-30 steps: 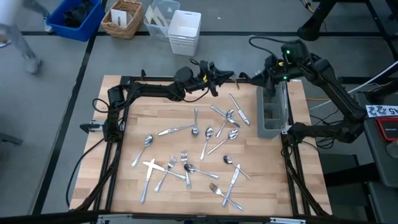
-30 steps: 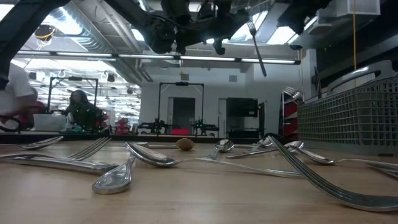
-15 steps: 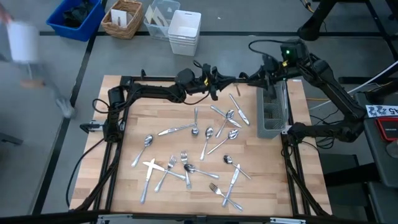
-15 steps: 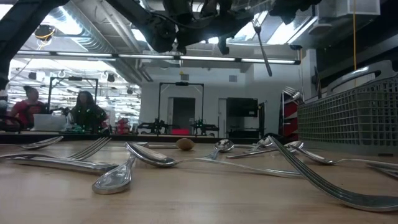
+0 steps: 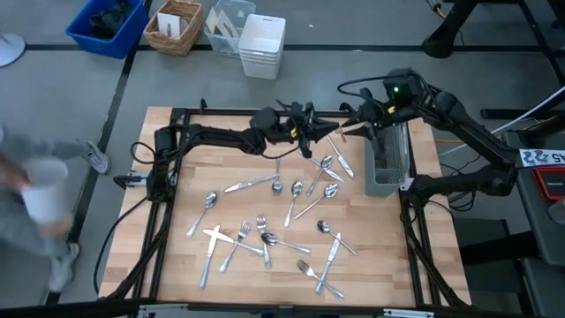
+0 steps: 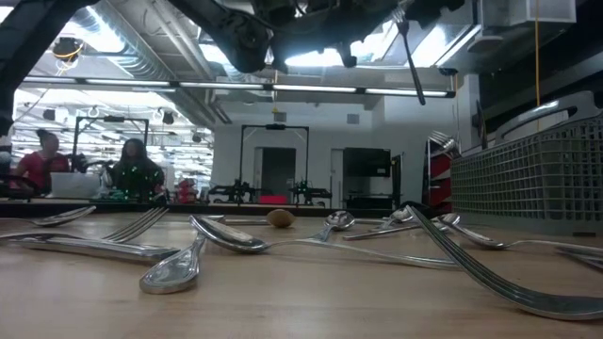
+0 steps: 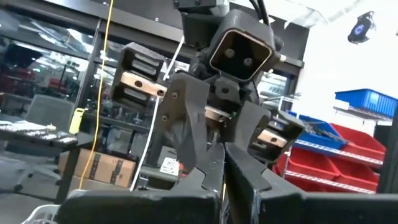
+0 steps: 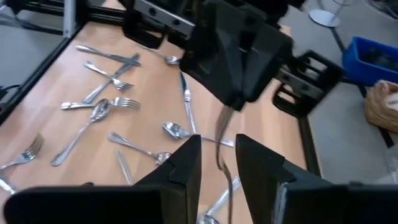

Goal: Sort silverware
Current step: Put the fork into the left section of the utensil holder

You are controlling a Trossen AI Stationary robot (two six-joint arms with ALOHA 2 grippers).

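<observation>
Above the table's far middle, my left gripper (image 5: 311,132) is shut on one slim piece of silverware (image 6: 412,56); I cannot tell which kind. My right gripper (image 5: 347,126) faces it, open, with a finger on either side of the piece's free length (image 8: 222,140); no touch shows. Many other forks, spoons and knives (image 5: 282,221) lie flat and scattered on the wooden table. In the left wrist view the right gripper (image 7: 217,134) fills the middle, close in front of my left fingers. My left gripper pinches the piece by one end (image 8: 231,111) between its two fingers (image 7: 239,177). The piece is lifted clear of the table. It hangs tilted below the fingers, its free end (image 6: 421,99) lowest.
The dark wire-mesh caddy (image 5: 388,163) stands at the table's right side, seen as a mesh wall (image 6: 528,179) in the low view. Bins and a basket (image 5: 177,26) sit beyond the far edge. A person (image 5: 35,199) moves by the table's left side.
My right gripper has moved toward the table's left, up to the left gripper, and now straddles the held piece. My left gripper has shifted slightly toward the near edge and the right. The held piece has moved with it and stayed clear of the table.
</observation>
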